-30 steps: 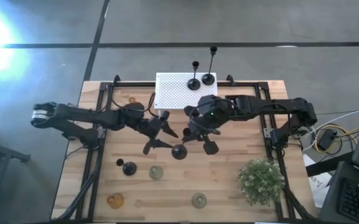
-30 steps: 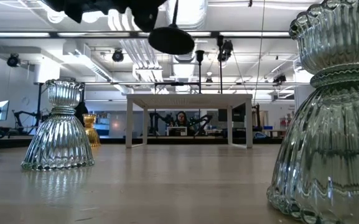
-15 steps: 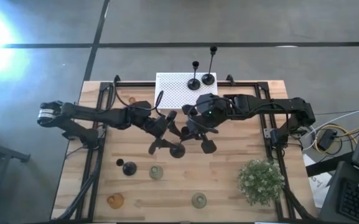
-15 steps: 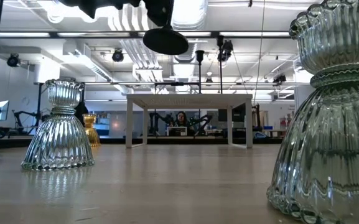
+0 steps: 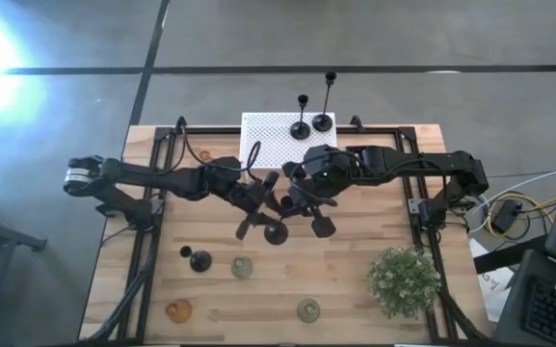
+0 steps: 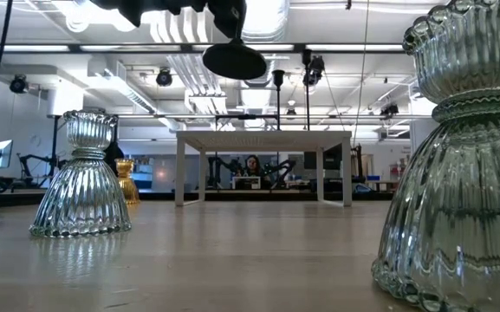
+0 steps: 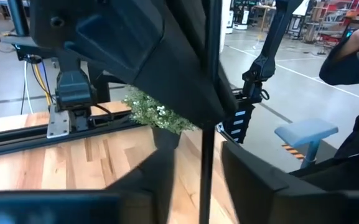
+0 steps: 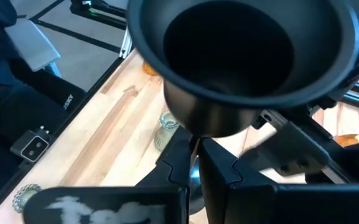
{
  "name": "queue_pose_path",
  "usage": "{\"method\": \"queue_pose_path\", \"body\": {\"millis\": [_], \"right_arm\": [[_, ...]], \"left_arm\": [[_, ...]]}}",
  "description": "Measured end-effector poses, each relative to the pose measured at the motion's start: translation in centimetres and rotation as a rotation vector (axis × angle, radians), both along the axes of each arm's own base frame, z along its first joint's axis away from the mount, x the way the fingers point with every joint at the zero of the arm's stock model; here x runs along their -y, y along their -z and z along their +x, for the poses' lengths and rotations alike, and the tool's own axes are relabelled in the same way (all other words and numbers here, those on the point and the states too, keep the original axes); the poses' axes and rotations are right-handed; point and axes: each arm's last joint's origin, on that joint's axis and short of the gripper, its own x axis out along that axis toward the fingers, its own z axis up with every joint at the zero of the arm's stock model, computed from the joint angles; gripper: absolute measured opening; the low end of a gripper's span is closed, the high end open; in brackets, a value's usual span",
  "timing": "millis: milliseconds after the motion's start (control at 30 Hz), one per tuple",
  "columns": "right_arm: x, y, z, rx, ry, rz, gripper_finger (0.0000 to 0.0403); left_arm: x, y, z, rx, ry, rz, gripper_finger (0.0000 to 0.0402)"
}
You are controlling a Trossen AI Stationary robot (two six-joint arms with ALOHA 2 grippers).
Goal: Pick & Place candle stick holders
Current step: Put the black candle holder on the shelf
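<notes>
Right gripper (image 5: pixel 297 204) gripping black candle stick holder (image 5: pixel 277 232) by thin stem, lifting above table (image 5: pixel 355 255). Left gripper (image 5: pixel 266 198) right beside, fingers closing.

2 black holders (image 5: pixel 311 123) stand upright on the rack edge. 1 black holder (image 5: pixel 277 232) is lifted mid-bench; another black one (image 5: pixel 199 259), 2 green (image 5: pixel 243 267) & 1 amber (image 5: pixel 178 310) stand at front.

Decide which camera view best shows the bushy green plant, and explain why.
The high view: the whole bushy green plant shows at the table's near right corner. The left wrist view catches much of it behind dark arm parts; the low and right wrist views miss it.
</notes>
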Motion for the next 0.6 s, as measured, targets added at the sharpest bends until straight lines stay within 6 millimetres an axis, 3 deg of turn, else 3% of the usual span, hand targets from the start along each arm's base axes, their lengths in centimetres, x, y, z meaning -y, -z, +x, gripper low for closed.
{"method": "queue_pose_path", "body": {"millis": [133,167,367,600], "right_arm": [[-0.01,0.01,0.0,-0.001,0.0,0.0,0.0008],[-0.01,0.02,0.0,0.0,0.002,-0.002,0.0008],[0.03,0.17,0.0,-0.02,0.029,0.021,0.0015],[0.03,0.05,-0.96,-0.12,0.059,0.067,0.0077]], "left_arm": [[0.01,-0.04,-0.3,-0.015,0.0,0.011,0.0027],[0.0,-0.03,-0.38,-0.019,-0.001,0.017,0.0019],[-0.09,0.1,-0.43,-0.034,-0.036,0.036,0.0019],[-0.12,0.11,-0.74,-0.054,-0.048,0.04,0.0019]]}}
